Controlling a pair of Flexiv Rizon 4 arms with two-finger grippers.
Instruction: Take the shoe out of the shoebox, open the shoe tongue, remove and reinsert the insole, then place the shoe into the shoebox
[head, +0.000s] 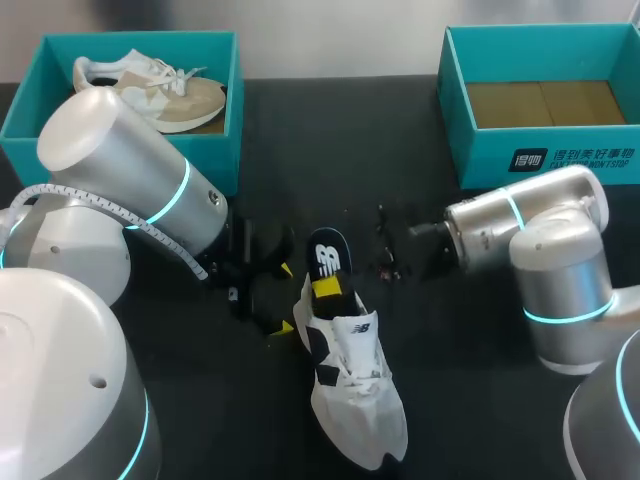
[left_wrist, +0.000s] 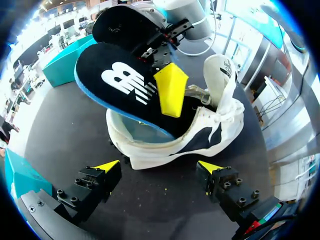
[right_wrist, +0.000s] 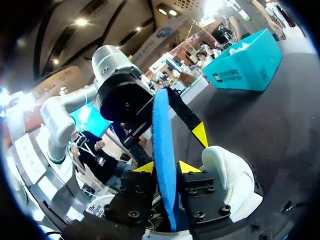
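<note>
A white shoe (head: 352, 390) with black patches lies on the dark table, toe toward the front edge. Its black insole (head: 328, 256) with a white logo and blue edge stands half out of the heel opening. My right gripper (head: 328, 286) is shut on the insole (right_wrist: 164, 150), one yellow tip on each face. My left gripper (head: 285, 298) stands open just left of the heel. In the left wrist view that gripper (left_wrist: 159, 166) has its tips wide apart, with the shoe (left_wrist: 200, 135) and raised insole (left_wrist: 120, 82) just ahead of them. The tongue (left_wrist: 220, 70) is folded up.
An empty teal shoebox (head: 455, 110) with a brown floor stands at the back right. A second teal box (head: 232, 110) at the back left holds a beige and white shoe (head: 150, 90). My left arm (head: 130, 170) covers the middle of that box's front side.
</note>
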